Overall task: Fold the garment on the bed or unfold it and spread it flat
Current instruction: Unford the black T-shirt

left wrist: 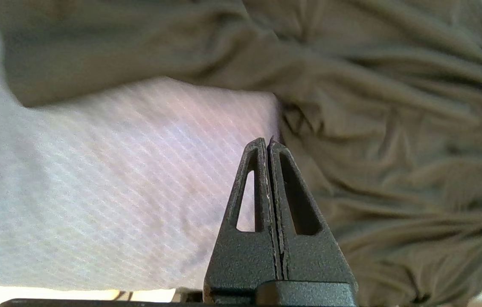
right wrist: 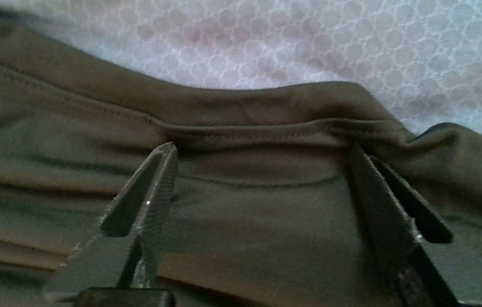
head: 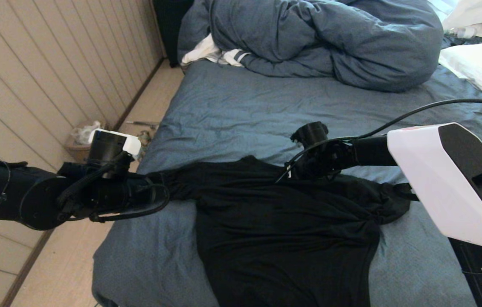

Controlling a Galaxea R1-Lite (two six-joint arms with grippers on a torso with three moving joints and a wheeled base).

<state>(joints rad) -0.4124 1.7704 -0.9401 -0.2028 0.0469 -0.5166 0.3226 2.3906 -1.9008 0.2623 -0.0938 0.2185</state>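
Head view, near to far: black thin-fabric short-sleeved T-shirt (head: pixel 283 230) lies plain side up on the slate-blue sheeted bed (head: pixel 241 111), length toward the robot. Left gripper (head: pixel 155 197), fingers pressed together, is empty beside its left sleeve. Right gripper (right wrist: pixel 262 170), spread wide and empty, hovers over the collar hem.

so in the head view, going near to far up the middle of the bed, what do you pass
black T-shirt → right gripper at its far edge → bare blue sheet → bunched blue duvet
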